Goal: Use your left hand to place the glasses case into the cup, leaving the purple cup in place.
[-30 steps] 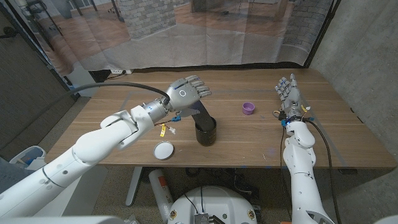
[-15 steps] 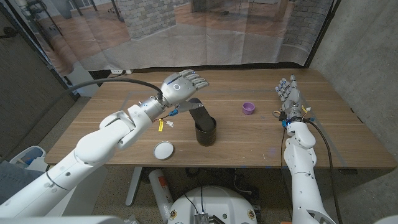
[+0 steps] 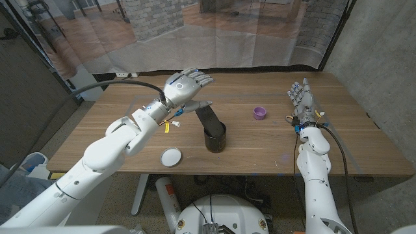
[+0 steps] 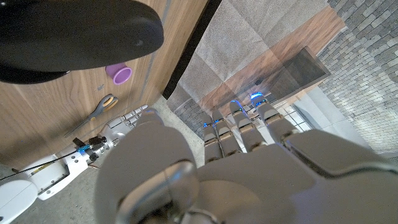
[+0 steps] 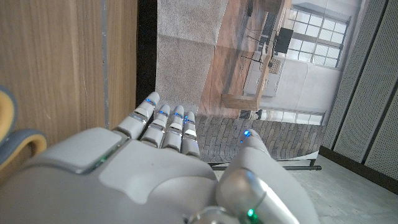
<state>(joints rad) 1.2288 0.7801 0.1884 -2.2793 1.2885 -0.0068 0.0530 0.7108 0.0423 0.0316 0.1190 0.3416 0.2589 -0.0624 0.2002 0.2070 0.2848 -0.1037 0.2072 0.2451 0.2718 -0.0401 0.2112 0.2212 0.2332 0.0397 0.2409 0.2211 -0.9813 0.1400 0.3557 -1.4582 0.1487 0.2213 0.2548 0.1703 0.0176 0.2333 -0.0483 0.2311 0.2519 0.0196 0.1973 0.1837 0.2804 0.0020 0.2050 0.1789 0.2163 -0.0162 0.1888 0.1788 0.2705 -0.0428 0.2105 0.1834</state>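
Glasses case [image 3: 209, 119] stands in our dark cup [image 3: 215, 138] mid-surface, long axis tilted, top end pointing up toward our left robot hand [image 3: 184, 85], which hovers just above it, fingers spread, holding nothing. Purple cup [image 3: 260, 113] sits well apart. Wooden surface [image 3: 253, 146], curtain behind. Our right robot hand [image 3: 301, 99] stands open near the edge.

1. Cups: 2, one dark cup [image 3: 215, 138] mid-bench, one purple cup [image 3: 260, 113] to its right.
2. Glasses case [image 3: 208, 118]: 1, standing tilted in the dark cup.
3. White round lid [image 3: 171, 156]: 1, near left.
4. Scissors [image 4: 99, 109]: 1.
5. Robot hands: 2, left robot hand [image 3: 183, 86] and right robot hand [image 3: 301, 98].
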